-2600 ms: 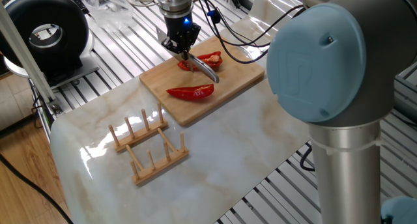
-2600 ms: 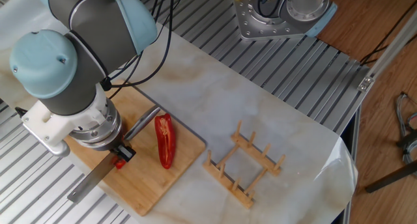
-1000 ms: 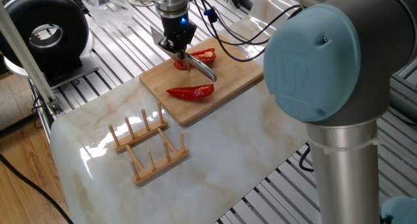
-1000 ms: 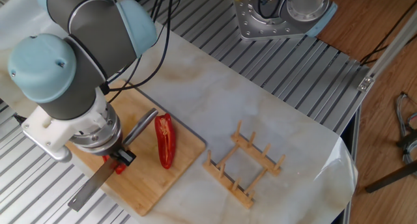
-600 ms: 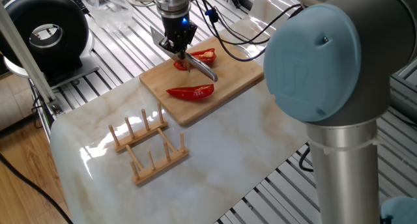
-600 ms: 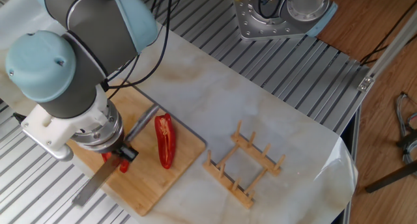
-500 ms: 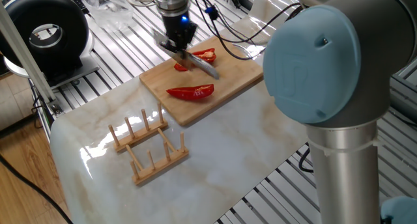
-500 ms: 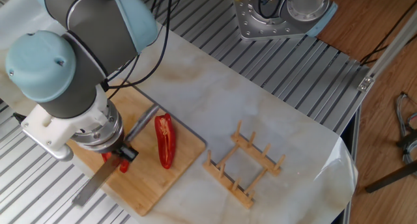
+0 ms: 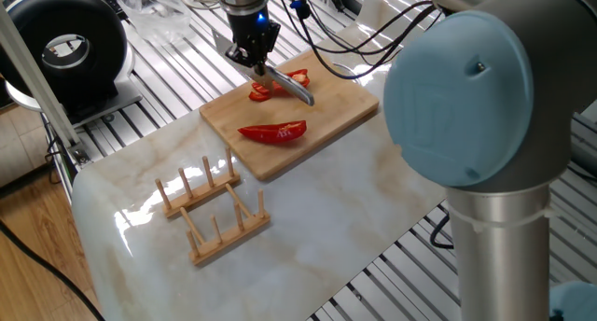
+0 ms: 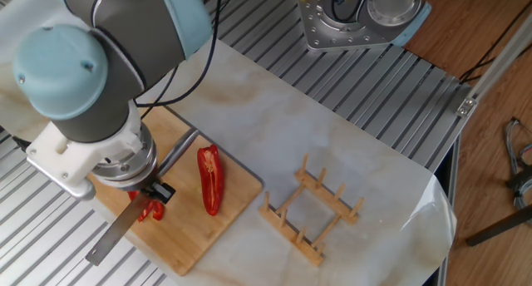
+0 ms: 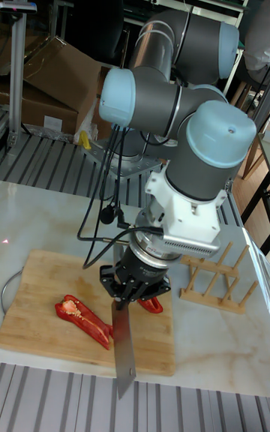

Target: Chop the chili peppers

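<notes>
**knife lifted off the far pepper, a cut piece now lies apart**

the chili peppers: two on the cutting board (image 9: 328,116). the far chili pepper (image 9: 293,78) lies under the arm's working end; the near chili pepper (image 9: 273,132) is a lengthwise half, well apart from the blade, untouched. in the other fixed view the near one (image 10: 209,179) runs along the middle of the board, and a small red cut bit (image 10: 150,210) sits by the blade at the board's edge.

change: a second ago the knife edge was down on the far pepper's end. now the knife (image 9: 287,87) is raised and angled, tip out past the edge of the board, and the red end piece (image 9: 258,92) shows separate from the rest of that pepper. reads as one chop finished, blade coming up for the next.

tool: gripper (image 11: 133,284) is clamped narrow on the knife handle, blade (image 11: 123,353) hanging down and forward past the board's front edge in the tall view.

meaning for the task: early. one slice off the far pepper at most a couple; most of that pepper and all of the near one remain. next stroke likely wants a small shift along the pepper before coming down.

around: wooden peg rack (image 9: 212,208) on the marble tabletop (image 9: 326,218), well clear of the board.
</notes>
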Robot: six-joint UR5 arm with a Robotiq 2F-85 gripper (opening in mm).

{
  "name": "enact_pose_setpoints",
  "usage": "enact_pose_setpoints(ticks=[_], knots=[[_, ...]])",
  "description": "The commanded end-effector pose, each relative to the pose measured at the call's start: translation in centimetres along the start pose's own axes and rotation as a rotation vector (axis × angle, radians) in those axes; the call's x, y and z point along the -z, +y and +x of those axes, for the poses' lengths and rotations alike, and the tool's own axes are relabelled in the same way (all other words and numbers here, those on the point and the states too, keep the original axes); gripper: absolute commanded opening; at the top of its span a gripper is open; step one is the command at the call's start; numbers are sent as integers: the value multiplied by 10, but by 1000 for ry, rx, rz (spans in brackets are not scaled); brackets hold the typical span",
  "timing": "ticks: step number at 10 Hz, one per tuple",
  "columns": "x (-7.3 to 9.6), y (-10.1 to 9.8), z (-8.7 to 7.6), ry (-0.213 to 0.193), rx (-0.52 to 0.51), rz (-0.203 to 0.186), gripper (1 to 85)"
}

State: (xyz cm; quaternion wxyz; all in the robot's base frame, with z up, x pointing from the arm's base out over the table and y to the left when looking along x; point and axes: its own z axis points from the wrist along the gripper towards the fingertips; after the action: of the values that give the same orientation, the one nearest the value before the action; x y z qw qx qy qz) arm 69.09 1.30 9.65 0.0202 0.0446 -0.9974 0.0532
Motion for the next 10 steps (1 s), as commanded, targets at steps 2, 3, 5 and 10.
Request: enact_pose_setpoints(ticks=[2, 3, 5, 10], knots=[[4, -10, 7, -9, 10, 5, 13], [2, -14, 10, -4, 36, 7, 13], [3, -16, 15, 3, 12, 3, 13], [-11, -23, -8, -82, -196, -10, 13]])
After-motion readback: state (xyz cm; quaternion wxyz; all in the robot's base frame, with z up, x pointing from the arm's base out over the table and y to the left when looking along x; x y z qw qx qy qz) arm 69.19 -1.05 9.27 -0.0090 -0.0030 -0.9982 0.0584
